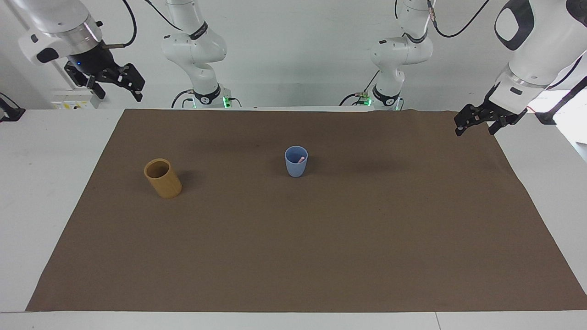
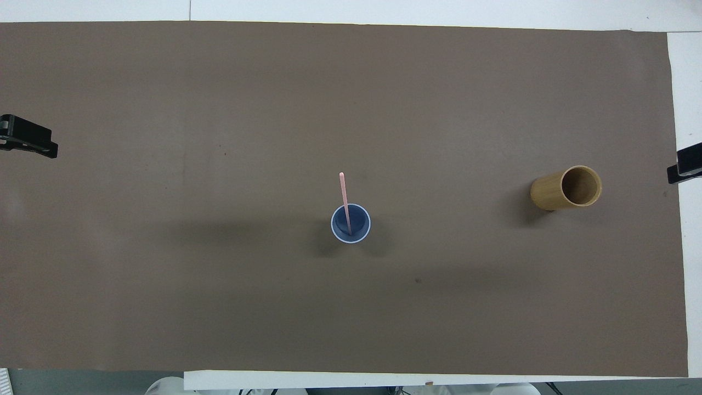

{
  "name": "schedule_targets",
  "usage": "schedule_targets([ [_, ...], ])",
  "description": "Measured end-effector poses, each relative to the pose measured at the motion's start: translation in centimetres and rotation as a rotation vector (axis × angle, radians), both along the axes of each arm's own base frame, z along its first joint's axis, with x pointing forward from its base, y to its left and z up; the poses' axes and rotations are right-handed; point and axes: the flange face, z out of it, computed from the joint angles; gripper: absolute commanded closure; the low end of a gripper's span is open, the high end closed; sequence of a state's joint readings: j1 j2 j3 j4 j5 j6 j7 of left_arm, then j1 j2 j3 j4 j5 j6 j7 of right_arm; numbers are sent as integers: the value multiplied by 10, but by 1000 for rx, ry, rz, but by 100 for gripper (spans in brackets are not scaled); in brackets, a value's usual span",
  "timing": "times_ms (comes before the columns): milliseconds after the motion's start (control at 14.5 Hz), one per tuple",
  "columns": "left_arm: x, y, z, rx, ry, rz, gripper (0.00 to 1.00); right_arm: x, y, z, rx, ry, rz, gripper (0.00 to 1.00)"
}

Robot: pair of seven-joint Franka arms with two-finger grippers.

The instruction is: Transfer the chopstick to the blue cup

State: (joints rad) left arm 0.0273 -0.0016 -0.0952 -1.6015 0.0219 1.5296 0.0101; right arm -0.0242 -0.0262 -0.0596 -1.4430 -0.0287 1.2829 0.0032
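Note:
The blue cup (image 1: 294,169) stands upright mid-mat. One pale-pink chopstick (image 2: 344,193) stands in it, leaning away from the robots over the rim; only its tip (image 1: 301,159) shows in the facing view. The cup also shows in the overhead view (image 2: 360,229). My right gripper (image 1: 117,90) is open and empty, raised high over the white table past the mat's corner at the right arm's end. It shows at the overhead view's edge (image 2: 685,167). My left gripper (image 1: 476,128) waits open and empty over the mat's edge at the left arm's end, and shows overhead too (image 2: 28,142).
A taller tan-yellow cylindrical cup (image 1: 163,178) stands empty on the brown mat (image 1: 293,256) toward the right arm's end, level with the blue cup. It also shows in the overhead view (image 2: 566,188). White table borders the mat.

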Motion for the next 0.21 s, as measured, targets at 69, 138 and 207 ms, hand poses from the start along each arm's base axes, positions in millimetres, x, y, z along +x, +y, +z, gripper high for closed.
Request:
schedule_targets([
  [69,0,0,0,0,0,1,0,0,2,0,-1,0,4,0],
  [138,0,0,0,0,0,1,0,0,4,0,-1,0,8,0],
  [207,0,1,0,0,0,2,0,0,6,0,-2,1,12,0],
])
